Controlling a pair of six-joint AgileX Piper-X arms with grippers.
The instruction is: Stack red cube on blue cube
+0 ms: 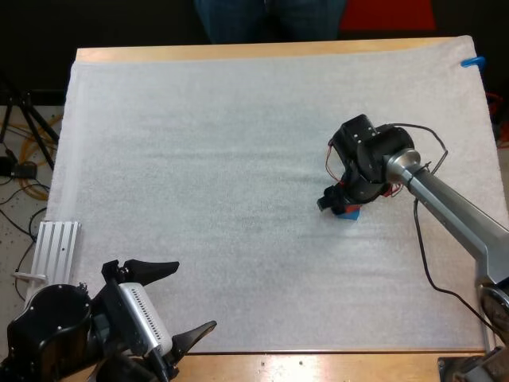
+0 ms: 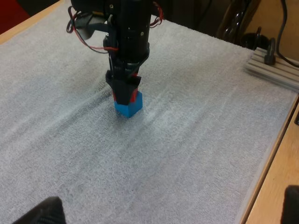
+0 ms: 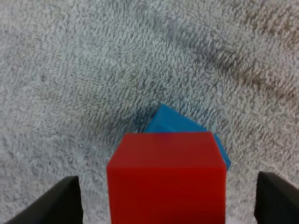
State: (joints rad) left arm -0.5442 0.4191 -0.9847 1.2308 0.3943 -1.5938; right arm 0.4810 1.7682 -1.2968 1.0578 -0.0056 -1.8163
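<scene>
Resting on top of the bright blue cube [image 3: 175,122], the red cube [image 3: 166,179] sits turned a little relative to it, so one blue corner pokes out beyond the red's far edge. Both cubes are on the white towelling mat [image 1: 199,159], right of its middle in the high view. The right gripper [image 1: 338,203] hangs directly over the stack, released: its two black fingers [image 3: 56,200] stand apart on either side of the red cube, touching neither face. The left gripper [image 1: 196,294] is well apart from the cubes, at the mat's near edge, also spread wide with nothing between its fingers. A ribbed pale metal rail [image 1: 60,247] lies just beside the mat's left edge, and a person's legs [image 1: 270,20] stand at the far side.
</scene>
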